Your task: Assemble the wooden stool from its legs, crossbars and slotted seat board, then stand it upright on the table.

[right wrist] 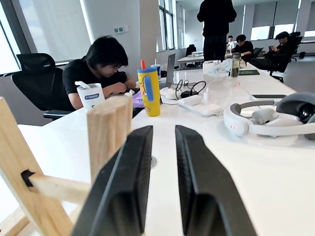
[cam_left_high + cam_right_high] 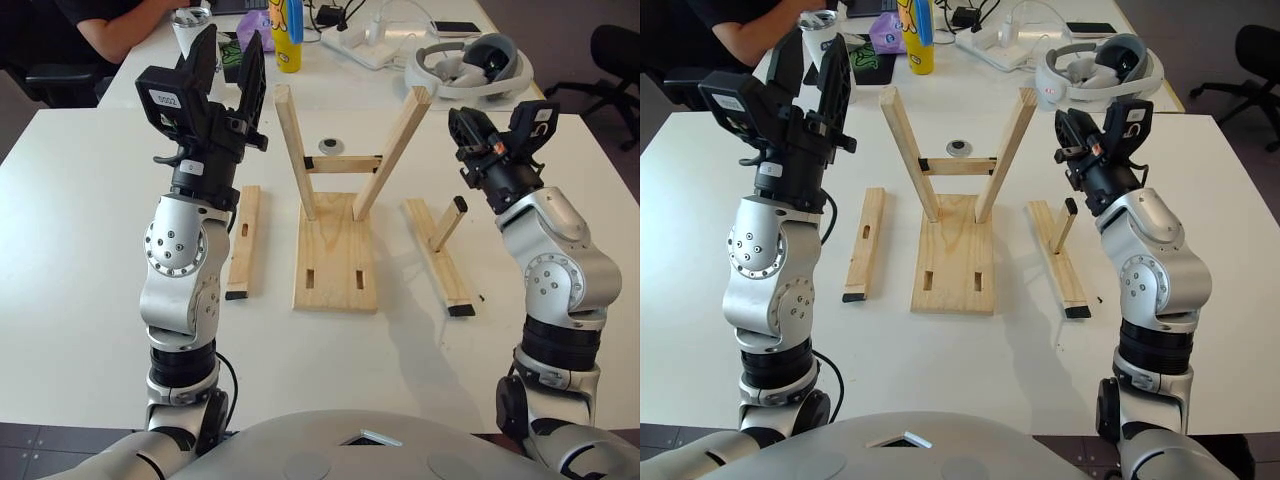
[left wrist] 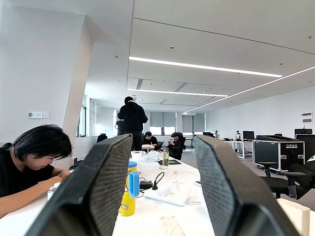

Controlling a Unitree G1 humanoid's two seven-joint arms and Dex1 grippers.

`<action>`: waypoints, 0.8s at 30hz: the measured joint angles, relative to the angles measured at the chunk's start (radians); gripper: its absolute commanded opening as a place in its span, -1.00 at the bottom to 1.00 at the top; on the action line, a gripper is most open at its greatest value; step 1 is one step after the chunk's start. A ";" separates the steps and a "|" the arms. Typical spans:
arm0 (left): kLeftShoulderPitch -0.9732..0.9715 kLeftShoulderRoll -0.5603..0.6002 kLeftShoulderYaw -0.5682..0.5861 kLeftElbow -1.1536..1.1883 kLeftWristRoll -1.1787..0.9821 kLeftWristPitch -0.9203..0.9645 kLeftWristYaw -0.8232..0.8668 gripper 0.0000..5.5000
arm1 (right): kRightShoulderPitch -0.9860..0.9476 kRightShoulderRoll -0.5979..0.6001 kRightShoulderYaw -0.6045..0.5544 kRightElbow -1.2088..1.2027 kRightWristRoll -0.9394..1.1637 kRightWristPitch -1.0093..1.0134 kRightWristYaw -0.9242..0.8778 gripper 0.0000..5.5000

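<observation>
The slotted seat board (image 2: 335, 262) lies flat at mid-table. Two legs (image 2: 297, 150) (image 2: 392, 150) stand up out of its far end, leaning apart and tied by a crossbar (image 2: 345, 163). A loose slotted leg (image 2: 243, 240) lies left of the board. Right of it lies another leg (image 2: 440, 262) with a short crossbar (image 2: 448, 222) sticking up from it. My left gripper (image 2: 228, 62) is raised above the left loose leg, open and empty. My right gripper (image 2: 472, 132) hovers beyond the right loose leg, near the top of the right standing leg (image 1: 109, 130), its fingers (image 1: 125, 187) shut with a thin slit, holding nothing.
A second table behind carries a yellow bottle (image 2: 287, 35), a white cup (image 2: 190, 25), a power strip (image 2: 360, 45) and a headset (image 2: 470, 62). A cable grommet (image 2: 331, 146) sits in my table behind the standing legs. Bare tabletop lies in front and at both sides.
</observation>
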 measured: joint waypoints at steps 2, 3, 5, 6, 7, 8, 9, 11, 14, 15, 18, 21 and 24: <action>0.000 0.000 0.000 0.001 0.000 0.000 -0.002 -0.16 | 0.008 0.002 0.011 -0.017 -0.013 0.009 -0.004 -1.00; 0.000 0.000 0.000 0.001 0.000 0.000 -0.002 -0.16 | 0.008 0.001 0.019 -0.021 -0.017 0.009 -0.004 -1.00; 0.000 0.000 0.000 0.001 0.000 0.000 -0.002 -0.16 | 0.008 0.000 0.026 -0.021 -0.046 0.010 -0.005 -1.00; 0.000 0.000 0.000 0.002 0.000 0.000 -0.002 -0.16 | 0.008 -0.003 0.029 -0.021 -0.056 0.009 -0.005 -1.00; 0.000 0.000 0.000 0.002 0.001 -0.001 -0.002 -0.16 | 0.005 -0.004 0.033 -0.021 -0.066 0.008 -0.005 -1.00; 0.000 -0.001 0.000 0.002 0.001 -0.001 -0.001 -0.16 | 0.000 -0.004 0.037 -0.021 -0.082 0.005 -0.005 -1.00; 0.001 -0.002 0.000 0.002 0.002 -0.002 0.000 -0.16 | -0.005 -0.004 0.042 -0.020 -0.094 -0.001 -0.005 -1.00; 0.002 -0.004 -0.002 0.002 0.006 -0.004 0.003 -0.16 | -0.035 -0.006 0.056 -0.018 -0.126 -0.017 -0.004 -1.00; 0.002 -0.009 -0.003 0.002 0.010 -0.006 0.004 -0.16 | -0.075 -0.008 0.056 -0.013 -0.149 -0.041 -0.002 -1.00; 0.002 -0.010 -0.002 0.002 0.010 -0.006 0.003 -0.16 | -0.081 -0.008 0.056 -0.011 -0.157 -0.047 -0.002 -1.00; 0.002 -0.010 0.000 0.002 0.010 -0.007 0.003 -0.16 | -0.096 -0.008 0.055 -0.009 -0.173 -0.062 -0.003 -1.00; 0.002 -0.011 0.001 0.002 0.011 -0.008 0.004 -0.16 | -0.096 -0.008 0.057 -0.008 -0.195 -0.072 -0.001 -1.00; 0.002 -0.014 0.000 0.002 0.010 -0.008 0.004 -0.16 | -0.034 -0.025 0.090 0.013 -0.222 -0.033 0.008 -1.00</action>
